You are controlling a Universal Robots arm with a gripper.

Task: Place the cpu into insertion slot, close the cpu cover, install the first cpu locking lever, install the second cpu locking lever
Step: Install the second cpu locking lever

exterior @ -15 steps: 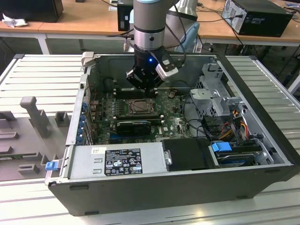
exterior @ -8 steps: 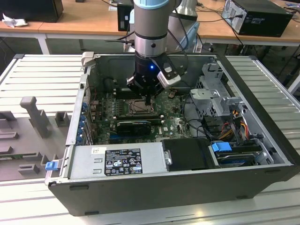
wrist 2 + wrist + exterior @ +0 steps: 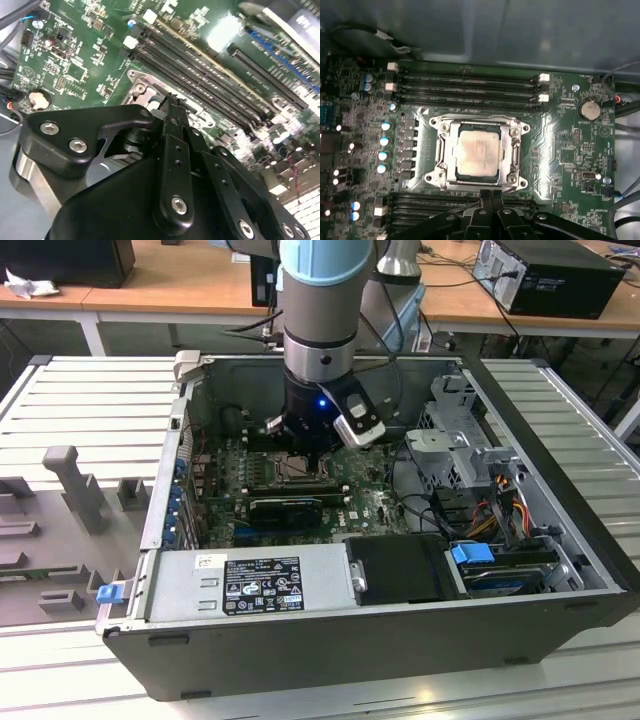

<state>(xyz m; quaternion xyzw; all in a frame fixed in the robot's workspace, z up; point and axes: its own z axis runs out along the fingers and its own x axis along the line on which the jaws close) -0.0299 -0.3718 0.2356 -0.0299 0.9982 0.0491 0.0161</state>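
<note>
Cpu [image 3: 478, 155] seated in insertion slot [image 3: 446, 172]; cpu cover [image 3: 512, 150] appears closed; levers' state unclear; pincer [image 3: 491, 196] clenched, empty.

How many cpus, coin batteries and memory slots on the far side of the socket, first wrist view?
cpu: 1
coin battery: 1
memory slots beyond the socket: 4
Total: 6
</note>
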